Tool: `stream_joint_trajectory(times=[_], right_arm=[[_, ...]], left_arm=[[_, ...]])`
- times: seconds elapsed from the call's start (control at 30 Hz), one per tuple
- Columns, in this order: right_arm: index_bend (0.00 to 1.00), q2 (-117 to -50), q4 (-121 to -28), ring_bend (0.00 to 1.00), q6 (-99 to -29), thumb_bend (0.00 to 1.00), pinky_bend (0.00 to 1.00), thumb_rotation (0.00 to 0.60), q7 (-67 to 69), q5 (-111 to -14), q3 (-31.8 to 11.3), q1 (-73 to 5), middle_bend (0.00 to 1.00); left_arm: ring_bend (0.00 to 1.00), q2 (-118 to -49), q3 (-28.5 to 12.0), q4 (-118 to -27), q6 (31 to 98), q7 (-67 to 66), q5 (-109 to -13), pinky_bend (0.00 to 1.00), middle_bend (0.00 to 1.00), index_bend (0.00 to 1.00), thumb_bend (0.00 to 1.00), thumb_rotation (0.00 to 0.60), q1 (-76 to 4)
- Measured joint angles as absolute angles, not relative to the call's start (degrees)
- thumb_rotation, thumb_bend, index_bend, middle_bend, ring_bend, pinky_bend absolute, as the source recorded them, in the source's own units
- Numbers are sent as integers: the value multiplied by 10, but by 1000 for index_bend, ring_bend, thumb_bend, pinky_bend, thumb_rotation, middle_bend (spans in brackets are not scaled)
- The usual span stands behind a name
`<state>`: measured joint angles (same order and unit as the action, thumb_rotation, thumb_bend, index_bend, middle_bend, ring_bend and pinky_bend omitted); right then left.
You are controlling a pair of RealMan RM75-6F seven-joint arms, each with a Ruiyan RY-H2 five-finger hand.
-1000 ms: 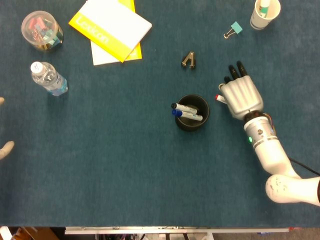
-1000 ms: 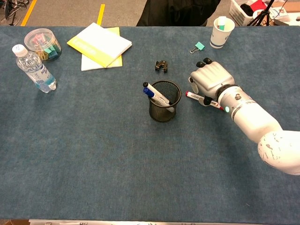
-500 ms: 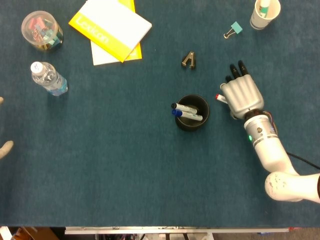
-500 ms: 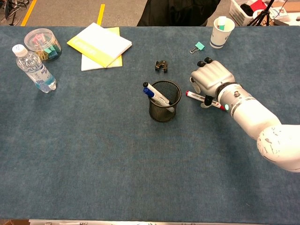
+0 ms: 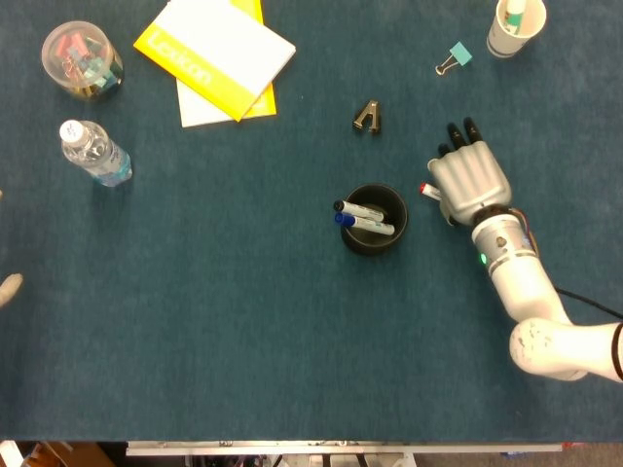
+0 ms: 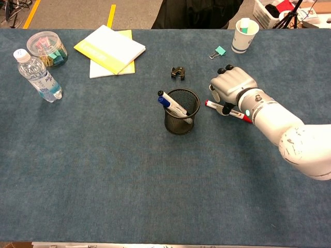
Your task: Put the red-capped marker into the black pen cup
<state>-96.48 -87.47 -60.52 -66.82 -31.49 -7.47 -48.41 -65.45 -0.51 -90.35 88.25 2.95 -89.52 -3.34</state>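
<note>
The red-capped marker (image 6: 214, 106) lies flat on the blue table, right of the black mesh pen cup (image 6: 180, 122). In the head view only its red end and part of its white barrel peek out from under my right hand (image 5: 470, 180). That hand (image 6: 232, 85) hovers palm down over the marker's middle, fingers drooping toward the table and thumb beside the barrel; the marker still rests on the table. The cup (image 5: 375, 239) holds two markers with dark caps. A pale sliver of my left hand (image 5: 8, 286) shows at the head view's left edge.
A dark staple remover (image 6: 178, 73) lies behind the cup. A teal clip (image 6: 219, 51) and a paper cup (image 6: 244, 35) sit at the back right. Yellow notebooks (image 6: 111, 50), a clip jar (image 6: 45, 47) and a water bottle (image 6: 38, 76) stand at the left.
My right hand has settled slightly lower and closer over the marker, which has not moved. The left hand's sliver has drawn further out of the head view.
</note>
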Motion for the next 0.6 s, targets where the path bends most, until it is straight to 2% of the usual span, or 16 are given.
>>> stream_joint_trajectory(times=[0.37, 0.6], right_arm=[[471, -971, -878, 33, -600, 320, 0, 505, -659, -304, -57, -505, 284], [471, -961, -913, 33, -613, 320, 0, 506, -654, -325, -28, -504, 284]], left_arm=[[174, -652, -5, -900, 887, 33, -893, 144, 178, 185, 150, 600, -29], [174, -651, -5, -901, 887, 34, -893, 144, 178, 185, 149, 600, -27]])
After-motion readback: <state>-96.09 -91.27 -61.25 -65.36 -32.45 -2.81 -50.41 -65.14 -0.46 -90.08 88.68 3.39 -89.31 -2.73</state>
